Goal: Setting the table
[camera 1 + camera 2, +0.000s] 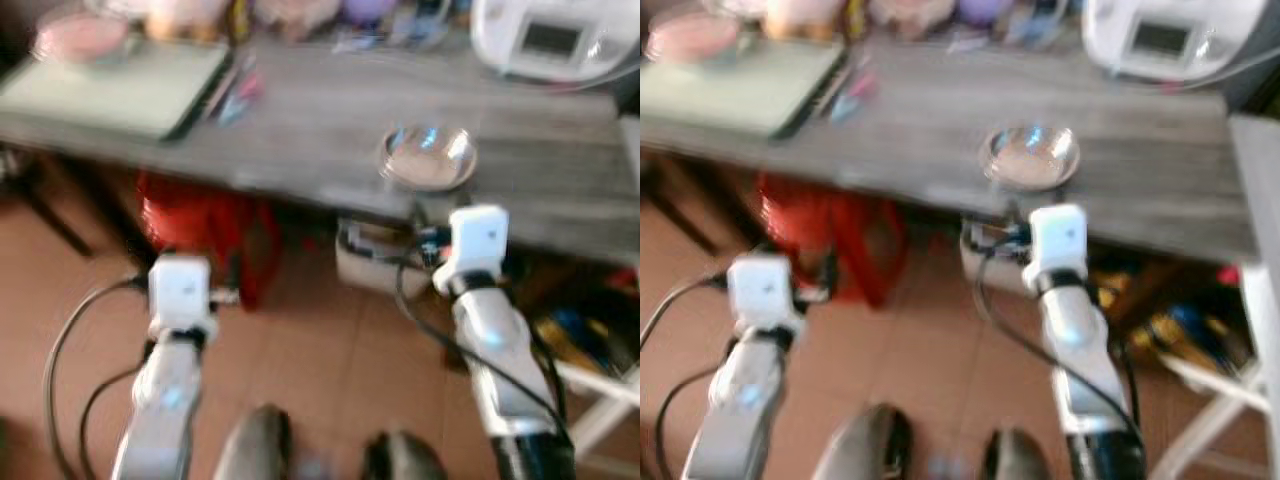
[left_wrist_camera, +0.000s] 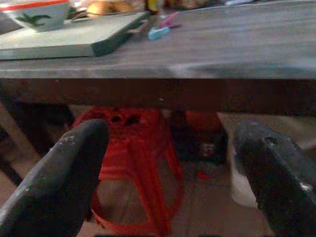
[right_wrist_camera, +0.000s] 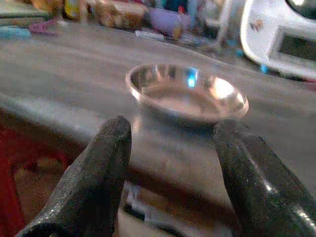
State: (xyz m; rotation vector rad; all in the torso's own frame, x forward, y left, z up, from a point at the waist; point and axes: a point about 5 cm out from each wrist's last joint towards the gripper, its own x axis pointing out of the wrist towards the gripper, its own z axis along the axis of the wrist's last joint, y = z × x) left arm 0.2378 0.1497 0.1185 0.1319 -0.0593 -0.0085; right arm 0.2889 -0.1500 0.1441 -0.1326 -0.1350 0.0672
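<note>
A shiny steel bowl (image 1: pixel 427 157) (image 3: pixel 186 93) stands upright near the front edge of the dark wooden table (image 1: pixel 300 130). My right gripper (image 3: pixel 173 133) is open just short of that edge, its fingers level with the bowl and apart from it. My left gripper (image 2: pixel 170 131) is also open and holds nothing; it sits lower, facing the table's underside and a red stool (image 2: pixel 138 163). At the far left of the table, a green tray (image 1: pixel 120 85) carries a white bowl with a red rim (image 2: pixel 37 12). The head views are blurred.
A white rice cooker (image 1: pixel 550 35) stands at the table's back right, and small colourful items line the back edge. Under the table sit the red stool (image 1: pixel 200 225) and a white box (image 1: pixel 375 260). A white frame (image 1: pixel 600 400) stands at the right on the tiled floor.
</note>
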